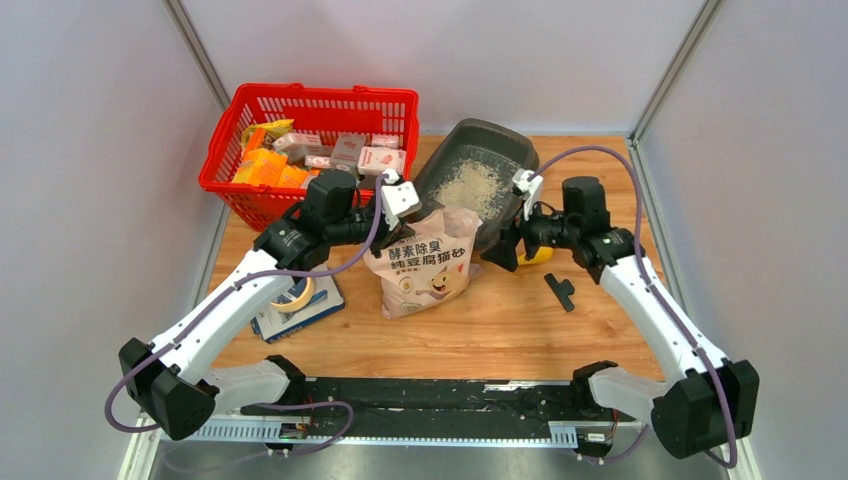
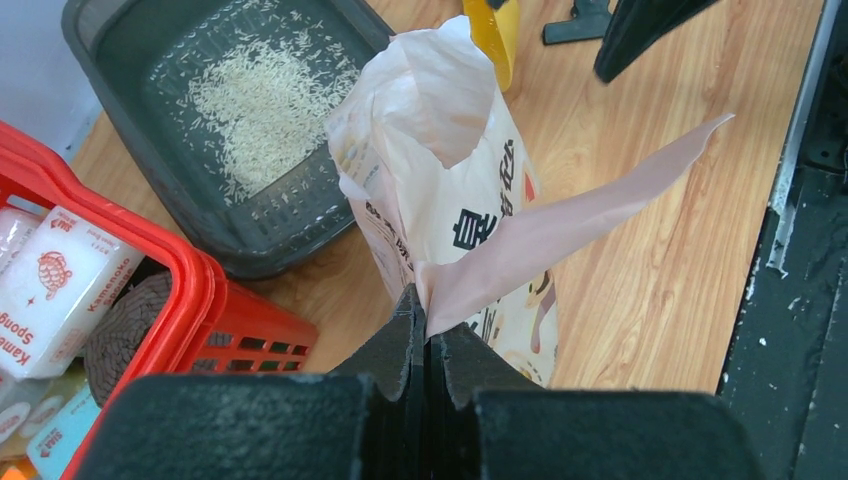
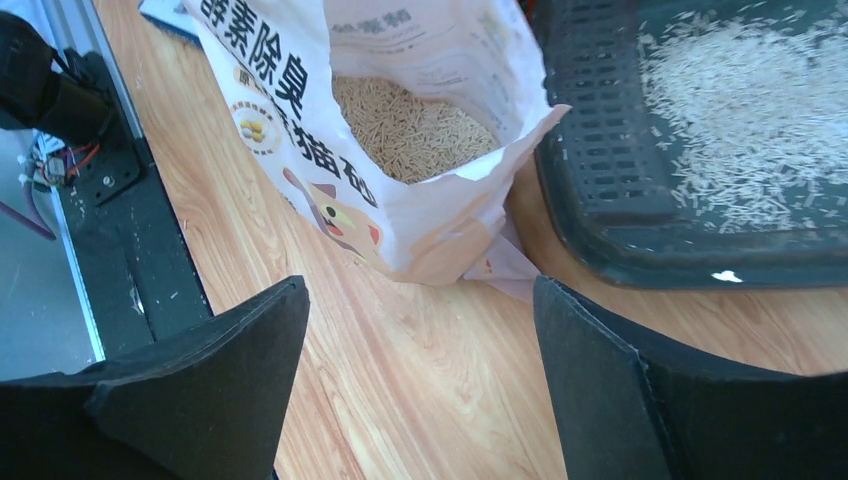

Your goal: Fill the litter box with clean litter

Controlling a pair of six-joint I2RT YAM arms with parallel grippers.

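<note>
The dark grey litter box (image 1: 500,132) stands behind the bag, with a thin patch of pale litter (image 1: 472,186) on its floor (image 2: 150,60). The pink-beige printed bag (image 1: 425,265) stands upright and open in front of it; more litter (image 3: 410,130) shows inside the bag. My left gripper (image 2: 428,310) is shut on a flap of the bag's top edge (image 2: 560,220). My right gripper (image 3: 420,285) is open over bare wood just right of the bag, nothing between its fingers, and the litter box (image 3: 620,200) lies ahead of it. In the top view it (image 1: 507,252) sits by the box's near right corner.
A red basket (image 1: 310,98) of packets stands at the back left, close to the litter box. A yellow scoop (image 1: 537,256) lies under the right wrist, a small black piece (image 1: 561,291) beside it. A tape roll on a flat box (image 1: 295,297) lies left of the bag.
</note>
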